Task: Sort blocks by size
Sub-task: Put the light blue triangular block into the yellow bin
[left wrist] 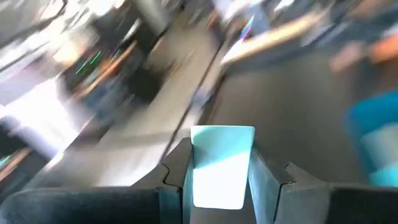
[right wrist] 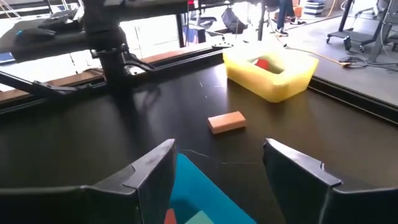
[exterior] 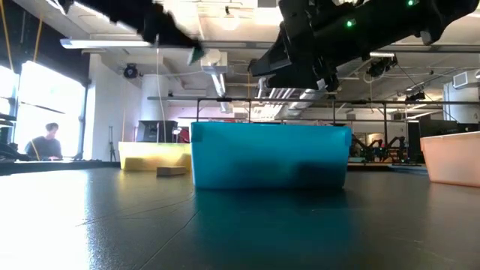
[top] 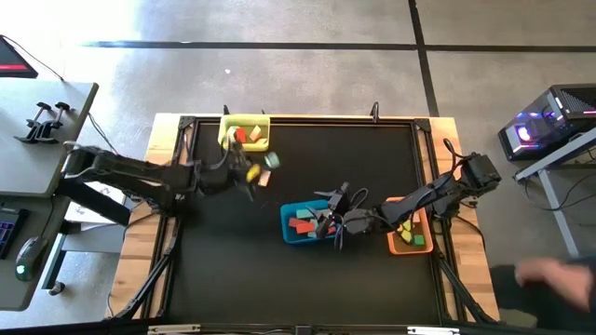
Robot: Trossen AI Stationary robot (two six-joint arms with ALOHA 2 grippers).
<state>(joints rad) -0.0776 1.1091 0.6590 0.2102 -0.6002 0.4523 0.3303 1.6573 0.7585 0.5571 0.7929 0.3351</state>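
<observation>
While three trays (top: 244, 123) sit, left end effector (left wrist: 221, 180) grips one pale block (left wrist: 219, 165).

Left arm: enters from the table's left edge and extends toward the far centre of the table. The left gripper (top: 264, 170) is raised above the surface, fingers (left wrist: 177, 168) closed on a pale green block (left wrist: 221, 165).

Right arm: enters from the table's right edge and reaches toward the table centre. The right gripper (right wrist: 217, 168) hangs above the surface with its fingers (right wrist: 301, 171) spread wide, gripping nothing.
</observation>
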